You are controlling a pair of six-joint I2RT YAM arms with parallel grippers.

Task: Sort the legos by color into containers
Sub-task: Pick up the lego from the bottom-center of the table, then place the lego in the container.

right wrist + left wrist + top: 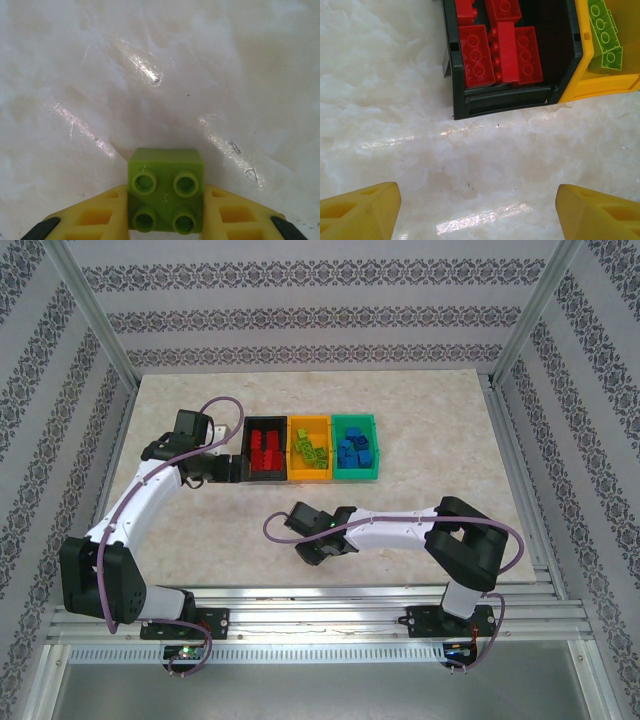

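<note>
My right gripper (166,217) is shut on a lime green lego (166,187), studs facing the camera, just above the bare marble table (165,75). In the top view this gripper (312,540) is at the table's near middle, in front of the containers. The black bin (246,452) holds red legos (265,450), the orange-yellow bin (309,478) holds lime ones (311,454), and the green bin (356,476) holds blue ones (354,448). My left gripper (477,200) is open and empty, just in front of the black bin (510,102) with its red legos (500,52).
The three bins stand side by side touching, at the table's far middle. The orange-yellow bin's corner (600,85) with lime legos (605,35) sits right of the black one. A metal frame (100,330) and patterned walls surround the table.
</note>
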